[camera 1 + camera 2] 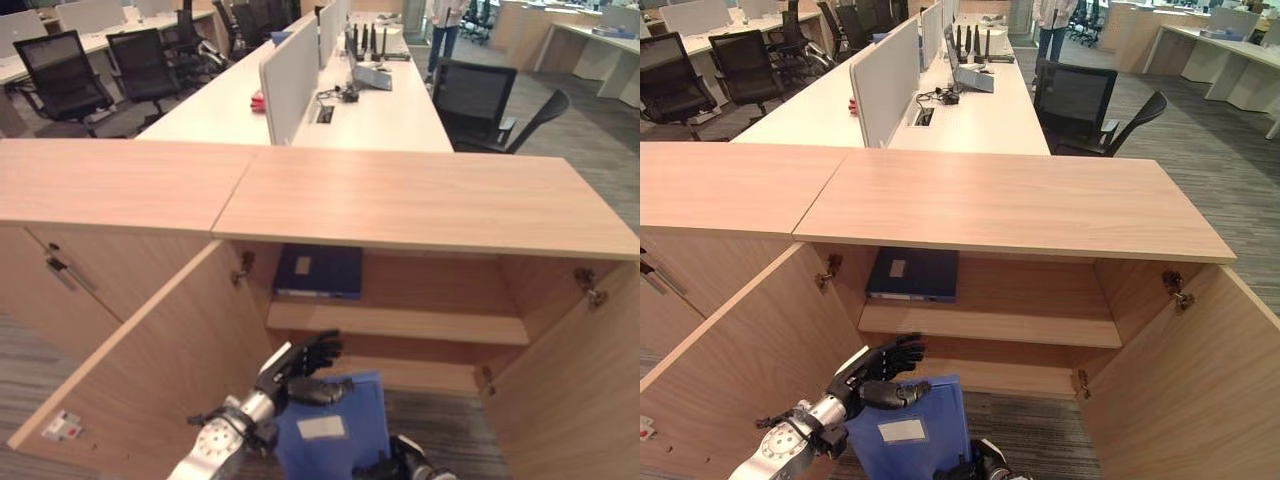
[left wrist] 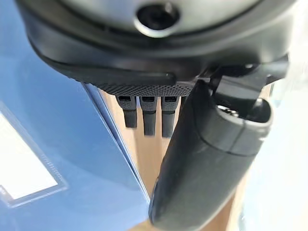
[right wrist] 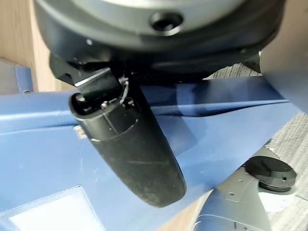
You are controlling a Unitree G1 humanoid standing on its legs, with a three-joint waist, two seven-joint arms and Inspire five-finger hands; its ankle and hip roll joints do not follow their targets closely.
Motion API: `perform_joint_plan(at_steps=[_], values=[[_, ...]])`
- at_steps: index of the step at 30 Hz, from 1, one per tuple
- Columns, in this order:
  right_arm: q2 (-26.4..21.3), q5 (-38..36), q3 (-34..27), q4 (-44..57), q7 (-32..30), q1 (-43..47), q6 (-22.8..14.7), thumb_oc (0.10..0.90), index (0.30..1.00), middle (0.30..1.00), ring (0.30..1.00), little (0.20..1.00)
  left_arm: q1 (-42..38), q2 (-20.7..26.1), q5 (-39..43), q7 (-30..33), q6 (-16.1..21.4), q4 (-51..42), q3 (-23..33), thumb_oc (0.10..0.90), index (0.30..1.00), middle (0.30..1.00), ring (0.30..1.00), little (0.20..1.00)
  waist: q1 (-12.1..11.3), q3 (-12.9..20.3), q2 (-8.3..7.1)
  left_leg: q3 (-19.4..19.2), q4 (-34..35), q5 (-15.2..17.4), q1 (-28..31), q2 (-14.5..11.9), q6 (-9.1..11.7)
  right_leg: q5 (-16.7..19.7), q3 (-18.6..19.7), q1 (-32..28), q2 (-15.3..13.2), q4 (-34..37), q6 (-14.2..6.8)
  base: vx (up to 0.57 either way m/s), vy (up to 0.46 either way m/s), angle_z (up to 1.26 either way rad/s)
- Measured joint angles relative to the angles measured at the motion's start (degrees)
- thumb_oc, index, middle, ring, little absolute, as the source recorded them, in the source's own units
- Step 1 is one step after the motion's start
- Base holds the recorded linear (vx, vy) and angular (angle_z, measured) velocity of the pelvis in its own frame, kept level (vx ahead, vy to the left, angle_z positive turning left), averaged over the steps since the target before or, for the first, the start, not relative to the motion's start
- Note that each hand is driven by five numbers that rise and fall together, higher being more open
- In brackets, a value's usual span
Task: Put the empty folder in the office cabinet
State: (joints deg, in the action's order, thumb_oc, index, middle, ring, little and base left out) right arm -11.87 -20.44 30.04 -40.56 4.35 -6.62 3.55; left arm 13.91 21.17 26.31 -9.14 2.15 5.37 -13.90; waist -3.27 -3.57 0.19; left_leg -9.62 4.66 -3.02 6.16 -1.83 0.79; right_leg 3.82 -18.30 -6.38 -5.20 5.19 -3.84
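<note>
The blue folder point(image 1: 910, 430) stands upright in front of the open office cabinet point(image 1: 1020, 200), low down and not yet inside it, held by the right robot hand only. The left robot hand point(image 1: 875, 372) sits at the folder's upper left corner: its thumb is clear of the blue cover while the fingers point(image 1: 902, 350) reach out straight past the top edge toward the cabinet, so the hand is spread rather than closed round the folder. The right robot hand point(image 1: 405, 460) is at the folder's lower right edge; in its wrist view the thumb point(image 3: 132, 149) presses flat on the blue cover, but its fingers are hidden behind the folder, so I cannot tell whether they are curled or straight.

Beyond the left robot hand's fingertips runs the cabinet's shelf point(image 1: 990, 325), and on it, up and slightly right of that hand, lies a second, darker blue folder point(image 1: 912, 274) flat against the back. The left door point(image 1: 740, 360) swings out just beside the left robot hand; the right door point(image 1: 1180, 380) stands open well to the right of the right robot hand. Behind the cabinet top stretches a long white counter point(image 1: 980, 115) with a divider panel, and black office chairs point(image 1: 1080, 100) around it.
</note>
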Motion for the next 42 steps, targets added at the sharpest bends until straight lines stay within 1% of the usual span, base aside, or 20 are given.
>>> perform_joint_plan(at_steps=[4,7,8,10,12,13,14,16,19,20,23,25,26,27,28,31,34,37,38,42], values=[[0.7,2.5,-3.1,0.1,0.5,-0.8,0.4,0.4,0.3,0.3,0.3,0.3,1.7,-2.4,0.2,-0.2,0.7,7.7,6.2,0.8,0.9,0.9,0.9,0.9,-0.5,0.3,0.83,1.2,0.0,0.2,-0.8,0.0,0.3,-0.3,-1.3,-0.1,0.0,-0.2,-0.1,0.0,-0.038,0.15],[1.2,2.5,-5.4,0.1,0.2,-1.4,1.1,0.4,0.3,0.3,0.3,0.3,0.8,-7.2,0.0,0.9,1.2,14.4,11.9,0.8,0.9,0.9,0.9,0.9,-1.5,0.5,1.52,1.9,0.2,0.3,-1.3,0.0,0.4,-0.4,-2.0,0.1,0.0,-0.1,-0.1,0.0,-0.035,0.14],[1.5,2.5,-5.6,0.1,0.1,-1.5,1.5,0.4,0.3,0.3,0.3,0.3,0.5,-6.8,0.0,2.3,1.1,17.5,12.6,0.8,0.9,0.9,0.9,0.9,-1.9,0.5,1.45,2.5,0.2,0.2,-1.9,-0.1,0.5,-0.7,-2.6,0.2,0.1,0.1,-0.1,0.01,-0.088,0.22],[2.0,-0.7,-12.7,0.6,-0.2,-1.7,1.7,0.4,0.3,0.3,0.3,0.3,0.8,-8.0,0.1,2.9,-0.1,26.2,14.9,0.8,0.9,0.9,0.9,0.9,-1.7,0.4,1.29,2.9,0.0,-0.6,-2.3,0.0,-0.1,-0.8,-3.0,0.5,0.4,0.2,-0.2,0.01,-0.12,0.13],[1.6,-10.5,-26.9,2.3,-6.5,1.7,0.3,0.4,0.3,0.3,0.3,0.3,0.9,-9.7,0.4,6.2,-3.9,42.7,16.1,0.8,0.9,0.9,0.9,0.9,-1.2,-0.4,-0.29,3.3,-0.5,-0.7,-3.2,-0.2,0.0,-0.8,-3.2,1.0,0.5,0.2,-0.2,-0.05,-0.09,0.09],[0.4,-13.0,-30.8,2.4,-9.0,4.2,-1.3,0.4,0.3,0.3,0.3,0.3,2.3,-9.5,0.5,7.0,-5.4,44.8,15.7,0.8,0.9,0.9,0.9,0.9,-1.3,-1.6,-2.07,3.7,-0.7,-0.9,-3.7,-0.5,0.3,-1.0,-3.7,1.6,0.6,0.2,0.1,-0.19,-0.058,0.39],[-3.8,-16.6,-33.7,2.7,-11.8,6.4,-5.4,0.4,0.3,0.3,0.3,0.3,3.1,-8.7,4.5,7.8,-4.6,42.6,17.4,0.8,0.9,0.9,0.9,0.9,-3.2,-3.6,-4.48,4.9,-3.8,-0.8,-7.5,-1.0,0.7,-1.1,-5.0,3.8,1.0,-0.6,1.1,-0.19,-0.022,0.35],[-6.3,-17.2,-33.8,3.0,-12.5,9.0,-6.1,0.4,0.3,0.3,0.3,0.3,2.3,-7.8,4.5,8.3,-4.7,42.4,16.8,0.8,0.9,0.9,0.9,0.9,-3.5,-5.2,-5.05,5.4,-8.3,-0.7,-10.1,-1.1,1.4,-1.7,-5.3,4.6,0.5,-1.7,2.2,-0.08,0.031,0.2],[-7.8,-19.0,-34.2,7.5,-12.4,9.7,-8.0,0.4,0.3,0.3,0.3,0.3,0.8,-9.0,4.5,8.8,-4.4,42.0,16.2,0.8,0.9,0.9,0.9,0.9,-3.8,-7.5,-2.81,5.3,-12.4,-0.1,-11.5,-1.2,2.3,-1.6,-5.3,3.0,0.1,-1.6,2.6,0.05,0.041,0.08],[-7.3,-19.1,-33.5,7.9,-12.2,10.0,-8.0,0.4,0.3,0.3,0.3,0.3,0.3,-9.4,4.5,8.7,-4.5,42.5,15.5,0.8,0.9,0.9,0.9,0.9,-3.8,-8.0,-2.13,5.4,-13.5,0.7,-12.8,-1.1,3.4,-1.6,-4.8,3.6,-0.3,-2.0,3.2,0.03,0.057,-0.08],[-6.1,-19.1,-32.0,6.6,-12.3,9.6,-7.0,0.4,0.3,0.3,0.3,0.3,-1.1,-10.1,4.8,8.9,-4.3,43.1,15.3,0.8,0.9,0.9,0.9,0.9,-4.6,-8.8,-1.07,5.4,-10.8,0.8,-14.1,-1.2,3.7,-1.7,-3.9,5.3,-1.6,-2.8,3.3,0.07,0.094,-0.09],[-5.1,-19.1,-31.6,5.9,-12.4,8.5,-6.1,0.4,0.3,0.3,0.3,0.3,-0.6,-10.4,4.3,8.8,-4.2,44.2,15.4,0.8,0.9,0.9,0.9,0.9,-4.8,-8.4,-0.13,5.4,-5.5,0.9,-11.3,-2.7,3.5,-1.1,-2.7,5.3,-1.0,-2.6,2.4,0.08,0.077,-0.23],[-4.6,-19.1,-31.3,5.9,-12.4,8.1,-5.9,0.4,0.3,0.3,0.3,0.3,-0.4,-10.4,4.3,8.9,-4.3,44.7,15.5,0.8,0.9,0.9,0.9,0.9,-4.8,-8.2,0.49,5.2,-4.2,-0.9,-10.5,-3.1,2.8,-0.7,-2.4,5.0,-0.8,-2.4,1.7,0.07,0.071,-0.22],[-4.0,-19.1,-31.2,5.9,-12.4,7.6,-5.9,0.4,0.3,0.3,0.3,0.3,-0.5,-10.3,4.2,8.9,-4.4,45.3,15.7,0.8,0.9,0.9,0.9,0.9,-4.6,-8.3,0.11,4.9,-4.0,-1.4,-10.5,-2.9,2.3,-0.6,-2.3,4.7,-0.9,-2.0,1.5,0.1,0.13,-0.22],[-2.4,-19.2,-31.2,5.9,-12.4,6.2,-5.6,0.4,0.3,0.3,0.3,0.3,-0.8,-9.7,3.8,8.8,-4.0,47.1,16.8,0.8,0.9,0.9,0.9,0.9,-4.7,-8.2,-1.89,3.8,-3.4,-2.2,-10.0,-1.9,1.3,0.5,-1.7,3.8,-1.5,-0.3,0.0,0.1,0.145,-0.16],[-0.2,-22.5,-31.4,5.9,-12.4,5.6,-5.7,0.4,0.3,0.3,0.3,0.3,-2.3,-8.4,-0.6,8.7,-3.1,53.3,15.9,0.8,0.9,0.9,0.9,0.9,-4.2,-7.4,-3.48,2.4,-0.8,-2.6,-7.9,0.4,0.2,1.1,0.0,3.7,-3.5,-0.2,-1.1,0.1,0.165,-0.15],[2.1,-29.1,-31.6,5.9,-11.9,6.8,-6.0,0.4,0.3,0.3,0.3,0.3,-2.7,-8.5,-3.3,8.7,-3.3,57.8,15.7,0.8,0.9,0.9,0.9,0.9,-3.1,-6.8,-3.66,1.4,-0.5,-2.8,-7.3,1.5,-1.0,1.6,0.6,3.7,-4.7,-0.2,-2.0,0.06,0.136,-0.14],[3.5,-34.6,-31.7,5.9,-12.0,8.5,-7.3,0.4,0.3,0.3,0.3,0.3,-3.4,-9.0,-5.6,8.8,-3.0,62.3,15.5,0.8,0.9,0.9,0.9,0.9,-3.2,-6.6,-3.45,0.8,-0.3,-2.3,-7.0,2.0,-1.4,1.6,1.3,3.9,-5.1,-0.2,-2.4,0.04,0.15,-0.11],[4.5,-38.5,-32.2,5.9,-12.1,11.0,-8.9,0.4,0.3,0.3,0.3,0.3,-3.4,-9.0,-7.6,8.8,-3.4,64.2,14.7,0.8,0.9,0.9,0.9,0.9,-3.3,-6.6,-3.41,0.3,-0.3,-2.1,-7.1,2.1,-1.5,1.6,2.1,4.3,-5.1,-0.3,-2.4,0.02,0.158,-0.14],[6.3,-45.1,-35.8,6.6,-12.2,16.9,-12.9,0.4,0.3,0.3,0.3,0.3,-3.4,-9.6,-10.1,8.7,-3.5,66.2,12.9,0.8,0.9,0.9,0.9,0.9,-3.5,-6.2,-2.91,0.0,-0.4,-1.7,-8.5,2.2,-1.5,1.8,2.5,5.9,-5.2,-0.3,-2.6,0.01,0.144,-0.06]])
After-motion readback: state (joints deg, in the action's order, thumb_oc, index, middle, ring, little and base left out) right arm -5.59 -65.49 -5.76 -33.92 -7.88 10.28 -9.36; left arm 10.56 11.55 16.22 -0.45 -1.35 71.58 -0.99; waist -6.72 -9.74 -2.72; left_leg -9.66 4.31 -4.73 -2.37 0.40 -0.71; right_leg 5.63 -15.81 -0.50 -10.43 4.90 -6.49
